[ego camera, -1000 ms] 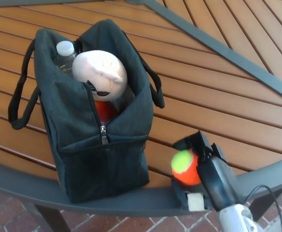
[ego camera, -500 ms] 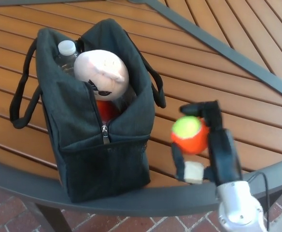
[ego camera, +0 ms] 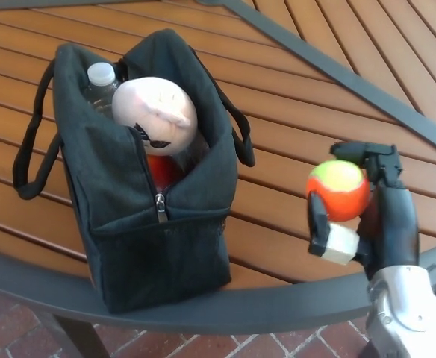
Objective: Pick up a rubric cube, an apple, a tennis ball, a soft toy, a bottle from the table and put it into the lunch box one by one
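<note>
Nearest to me, the robot's black right hand (ego camera: 367, 216) is gripping the yellow-green and orange tennis ball (ego camera: 338, 189), thumb below and thick fingers (ego camera: 367, 155) curling over the top. A second ago that ball was sitting low, down by the dark metal rim of the table (ego camera: 278, 306); now it is riding higher and further out to the right, clear of the rim and hanging above the reddish-brown wooden slats (ego camera: 315, 104). So the pick-up looks done, and what remains for this item is the carry across and the drop. The ball is round, so it has no long axis to speak of; its green half is facing up and towards the bag, the orange half down.

Further in, to the left, the black fabric lunch box (ego camera: 147, 179) is standing upright with its zip open and its loop handles (ego camera: 31, 160) flopping to the sides. Its long axis is running away from me towards the far side of the table, and its mouth is pointing up. It is already crowded: the pale round soft toy (ego camera: 154, 115) is bulging out of the top, something red (ego camera: 160, 170), probably the apple, is showing beneath it, and the white-capped clear plastic bottle (ego camera: 101, 82) is standing at the far corner. I am guessing space for the ball is going to be tight.

The left hand is not showing.
</note>
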